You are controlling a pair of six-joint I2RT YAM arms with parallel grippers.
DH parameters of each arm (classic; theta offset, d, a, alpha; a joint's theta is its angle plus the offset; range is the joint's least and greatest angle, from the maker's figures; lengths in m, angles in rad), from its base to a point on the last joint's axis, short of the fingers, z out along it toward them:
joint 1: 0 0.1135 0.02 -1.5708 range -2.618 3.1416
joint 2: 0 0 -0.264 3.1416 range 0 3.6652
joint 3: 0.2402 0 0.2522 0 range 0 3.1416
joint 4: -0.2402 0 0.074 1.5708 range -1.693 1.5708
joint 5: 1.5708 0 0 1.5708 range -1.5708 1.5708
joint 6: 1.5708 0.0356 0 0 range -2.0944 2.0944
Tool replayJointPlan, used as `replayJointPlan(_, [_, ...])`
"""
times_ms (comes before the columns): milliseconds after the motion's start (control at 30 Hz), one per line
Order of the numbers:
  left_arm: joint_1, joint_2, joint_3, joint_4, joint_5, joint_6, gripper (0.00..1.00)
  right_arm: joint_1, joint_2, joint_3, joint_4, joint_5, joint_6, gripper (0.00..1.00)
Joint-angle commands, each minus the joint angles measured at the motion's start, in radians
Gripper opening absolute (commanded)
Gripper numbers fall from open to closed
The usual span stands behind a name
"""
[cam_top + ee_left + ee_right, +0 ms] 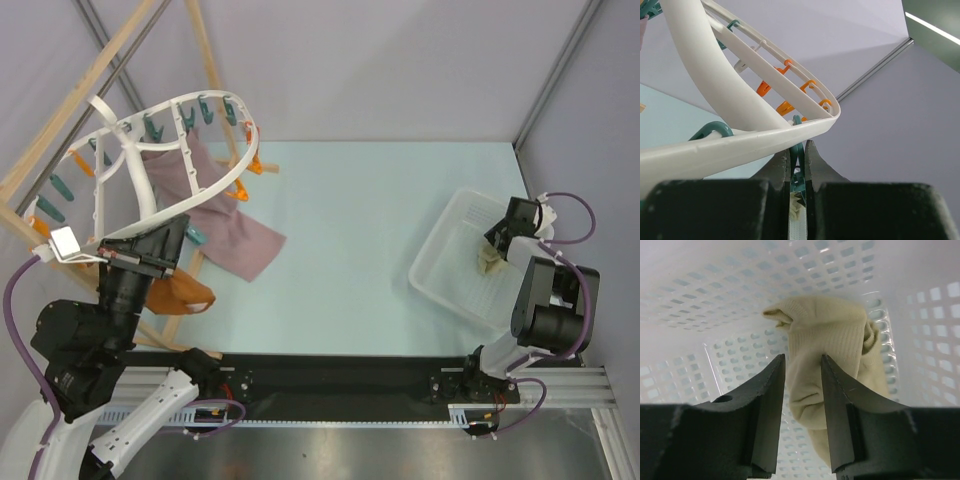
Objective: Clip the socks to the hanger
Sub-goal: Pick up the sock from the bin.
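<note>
- My right gripper (802, 360) stands inside the white basket (715, 290), jaws partly apart astride a cream sock (830, 335). Fabric fills the gap, but I cannot tell whether they bite it yet.
- The sock lies directly ahead of the fingertips, bunched against the basket wall. Its long axis runs away from the wrist, so the jaws close across it.
- The right arm is the farther one, folded close over its base with the wrist tipped down into the basket.
- My left gripper (796, 150) is pressed together on a teal peg (798, 172) under the near rim of the hanger (715, 75).
- The left arm reaches up to the hanger, which sits at the table's far left, well apart from the basket.
</note>
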Motion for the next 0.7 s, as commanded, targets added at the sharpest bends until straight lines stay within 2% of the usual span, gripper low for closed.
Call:
replayJointPlan(0, [0.002,-0.009,0.0,0.021,0.045,-0.005,0.0,0.026,0.034,0.043,0.073,0.066,-0.029,0.4])
replayJointPlan(167, [0.004,-0.003,0.003,0.024,0.056,-0.006,0.0,0.048,0.049,0.054,0.07,0.131,-0.024,0.45])
replayJointPlan(467, [0.004,-0.002,0.005,0.021,0.06,-0.002,0.0,0.086,0.074,0.08,0.085,0.247,-0.065,0.45])
replayJointPlan(667, [0.002,-0.012,0.009,0.017,0.057,0.003,0.0,0.075,0.135,0.149,0.048,0.209,-0.056,0.5])
